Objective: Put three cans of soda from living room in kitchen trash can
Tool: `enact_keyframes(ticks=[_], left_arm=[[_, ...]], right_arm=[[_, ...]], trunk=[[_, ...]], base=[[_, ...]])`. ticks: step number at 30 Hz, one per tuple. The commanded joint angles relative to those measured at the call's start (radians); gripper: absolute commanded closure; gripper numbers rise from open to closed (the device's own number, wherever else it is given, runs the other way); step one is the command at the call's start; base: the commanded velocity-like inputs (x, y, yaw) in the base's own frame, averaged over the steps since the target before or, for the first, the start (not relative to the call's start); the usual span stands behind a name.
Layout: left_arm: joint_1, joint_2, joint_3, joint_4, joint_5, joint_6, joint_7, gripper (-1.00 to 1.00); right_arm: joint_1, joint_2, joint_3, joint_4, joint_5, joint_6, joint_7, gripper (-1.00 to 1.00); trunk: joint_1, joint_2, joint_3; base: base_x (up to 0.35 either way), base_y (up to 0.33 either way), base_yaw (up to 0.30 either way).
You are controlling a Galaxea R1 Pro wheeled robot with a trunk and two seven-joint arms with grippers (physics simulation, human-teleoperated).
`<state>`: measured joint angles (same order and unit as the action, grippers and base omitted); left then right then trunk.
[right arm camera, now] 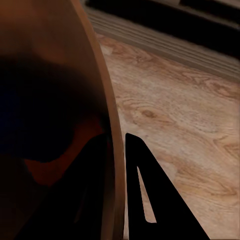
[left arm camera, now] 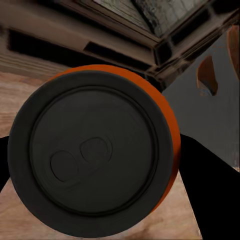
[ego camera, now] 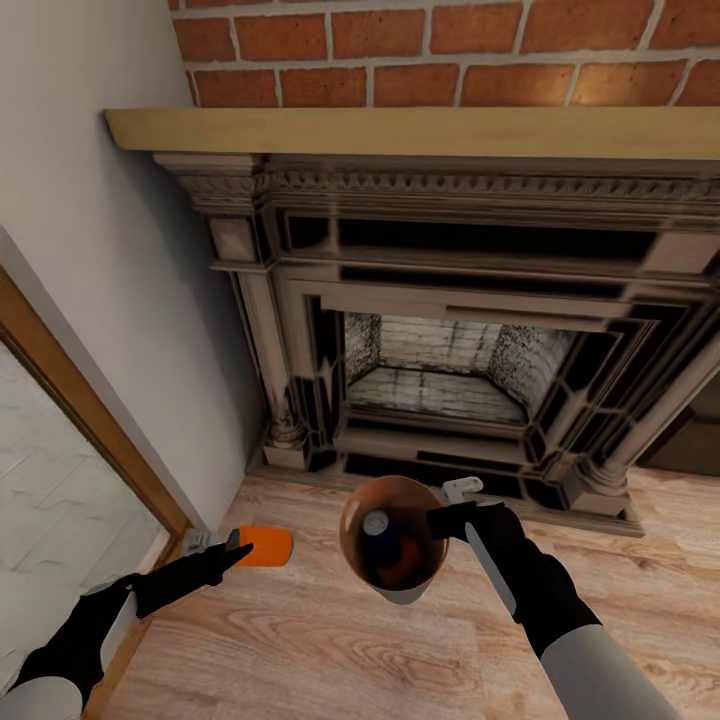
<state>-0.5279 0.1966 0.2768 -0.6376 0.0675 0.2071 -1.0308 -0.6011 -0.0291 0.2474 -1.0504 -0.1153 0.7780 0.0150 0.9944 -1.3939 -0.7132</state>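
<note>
My left gripper is shut on an orange can of soda, held on its side low over the wood floor. In the left wrist view the can's dark round end sits between the fingers. To its right, my right gripper is shut on the rim of the tash can, a pale grey bin with an orange-brown inside. A dark blue can and another orange can lie inside it. In the right wrist view one finger presses outside the bin's wall.
The ornate fireplace with a wooden mantle and brick above stands straight ahead. A grey wall runs along the left, with a wood-framed doorway onto pale tiled floor. Wood floor lies below the arms.
</note>
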Motion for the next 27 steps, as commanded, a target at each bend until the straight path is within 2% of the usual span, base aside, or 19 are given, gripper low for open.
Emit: enact_keyframes(ticks=[1, 5, 8, 11, 15, 27], left_arm=[[0.0, 0.001, 0.006, -0.031, -0.002, 0.018, -0.019, 1.0], [0.0, 0.001, 0.01, -0.059, -0.001, 0.035, -0.037, 1.0], [0.0, 0.001, 0.011, -0.074, 0.0, 0.048, -0.075, 1.0], [0.0, 0.001, 0.012, -0.106, 0.0, 0.126, -0.125, 1.0], [0.0, 0.001, 0.012, -0.15, 0.001, 0.176, -0.148, 1.0], [0.0, -0.003, 0.008, -0.163, 0.002, 0.191, -0.155, 1.0]], right_arm=[[0.0, 0.0, 0.0, 0.017, -0.012, -0.007, 0.005, 1.0], [-0.001, 0.0, 0.0, 0.035, -0.011, -0.013, 0.005, 1.0], [-0.002, 0.0, 0.0, 0.072, -0.011, -0.027, 0.005, 1.0], [-0.002, 0.0, 0.001, 0.133, -0.011, -0.082, 0.005, 1.0], [-0.002, 0.001, 0.001, 0.158, -0.011, -0.103, 0.005, 1.0], [-0.003, 0.001, 0.001, 0.215, -0.01, -0.111, 0.003, 1.0]], trunk=[[0.0, 0.0, 0.0], [0.0, 0.0, 0.0], [0.0, 0.0, 0.0], [0.0, 0.0, 0.0], [0.0, 0.0, 0.0], [0.0, 0.0, 0.0]], base=[[0.0, 0.0, 0.0], [0.0, 0.0, 0.0], [0.0, 0.0, 0.0], [0.0, 0.0, 0.0], [0.0, 0.0, 0.0], [0.0, 0.0, 0.0]])
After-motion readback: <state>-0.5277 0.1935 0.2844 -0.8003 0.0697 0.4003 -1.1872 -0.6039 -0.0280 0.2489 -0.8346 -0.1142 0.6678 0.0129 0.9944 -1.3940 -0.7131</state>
